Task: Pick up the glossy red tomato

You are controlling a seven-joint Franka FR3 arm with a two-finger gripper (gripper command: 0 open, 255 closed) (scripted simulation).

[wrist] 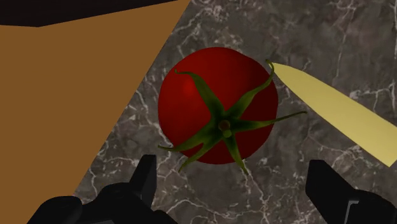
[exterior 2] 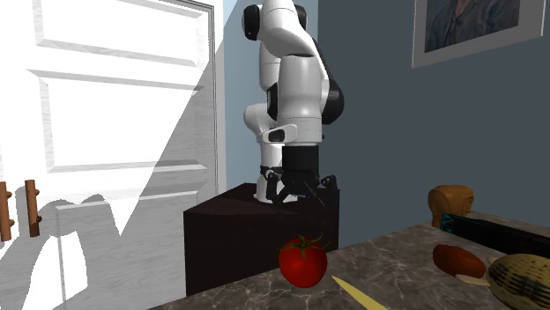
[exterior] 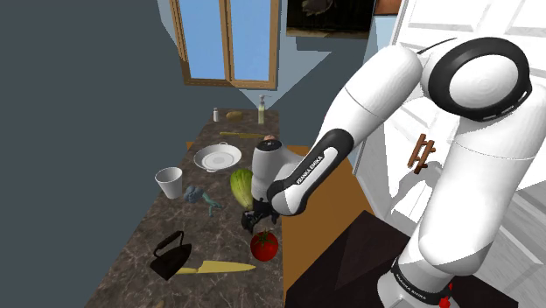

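The glossy red tomato with a green stem star sits upright on the dark marble counter, close to the counter's edge near the stand. My black gripper hangs just above it, open, with nothing between its fingers. In the wrist view the tomato lies just ahead of the gripper, and the two fingers stand wide apart without touching it. From the second exterior view the tomato rests at the counter edge with the gripper above and behind it.
A yellow blade lies close to the tomato's side. On the counter are a black iron, a white cup, a plate and a green striped vegetable. Brown floor lies beyond the counter edge.
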